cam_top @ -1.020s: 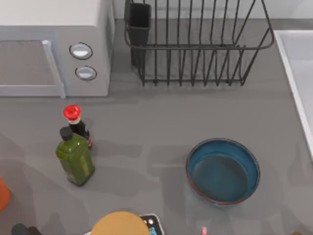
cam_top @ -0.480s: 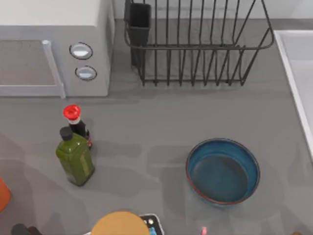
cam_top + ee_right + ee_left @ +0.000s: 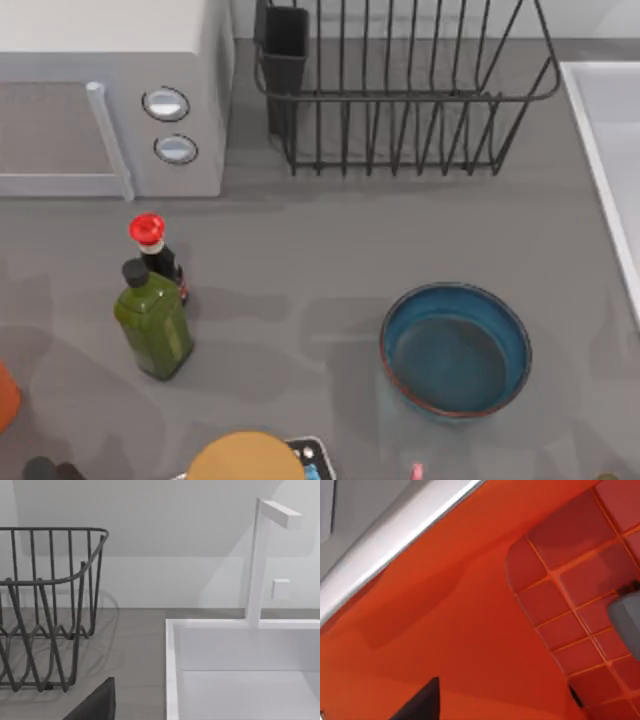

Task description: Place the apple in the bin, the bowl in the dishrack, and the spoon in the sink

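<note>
The bowl (image 3: 455,348) sits upright on the grey desk (image 3: 300,260), toward the right and nearest the front edge. Left of it stand a green bottle (image 3: 153,322) and a red-capped dark bottle (image 3: 152,245), touching. Farther back is the dishrack (image 3: 405,90), the microwave (image 3: 110,95) to its left, the sink (image 3: 600,130) at right. Whether either arm's jaws are released or clenched cannot be told.
</note>
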Controlling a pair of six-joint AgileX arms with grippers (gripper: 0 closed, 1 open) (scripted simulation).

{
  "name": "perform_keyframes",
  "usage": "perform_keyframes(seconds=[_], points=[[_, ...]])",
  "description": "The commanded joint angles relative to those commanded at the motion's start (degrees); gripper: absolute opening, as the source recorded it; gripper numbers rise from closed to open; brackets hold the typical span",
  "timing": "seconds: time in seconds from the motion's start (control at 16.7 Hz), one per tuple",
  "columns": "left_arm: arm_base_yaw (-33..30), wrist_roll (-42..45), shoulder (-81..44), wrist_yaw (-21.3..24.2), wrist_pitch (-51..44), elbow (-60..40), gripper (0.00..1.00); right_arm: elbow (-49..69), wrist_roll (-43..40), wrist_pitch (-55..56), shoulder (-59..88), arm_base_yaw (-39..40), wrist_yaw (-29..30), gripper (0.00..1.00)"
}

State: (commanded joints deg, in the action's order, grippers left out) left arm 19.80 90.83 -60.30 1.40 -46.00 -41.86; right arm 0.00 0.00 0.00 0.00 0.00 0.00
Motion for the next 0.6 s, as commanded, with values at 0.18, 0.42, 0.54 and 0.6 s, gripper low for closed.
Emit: perform_keyframes(seconds=[0.18, 0.42, 0.54, 0.6], points=[[-3.56, -18.37, 11.07, -0.24, 8.35, 7.55, 1.0, 0.0, 0.0, 0.0, 0.0, 0.0, 0.0, 1.0], [-8.87, -45.28, 27.22, -0.61, 20.61, 18.69, 1.0, 0.0, 0.0, 0.0, 0.0, 0.0, 0.0, 1.0], [-11.48, -58.06, 35.16, -0.8, 26.72, 24.25, 1.0, 0.0, 0.0, 0.0, 0.0, 0.0, 0.0, 1.0], [-12.74, -63.92, 38.98, -0.89, 29.67, 26.94, 1.0, 0.0, 0.0, 0.0, 0.0, 0.0, 0.0, 1.0]])
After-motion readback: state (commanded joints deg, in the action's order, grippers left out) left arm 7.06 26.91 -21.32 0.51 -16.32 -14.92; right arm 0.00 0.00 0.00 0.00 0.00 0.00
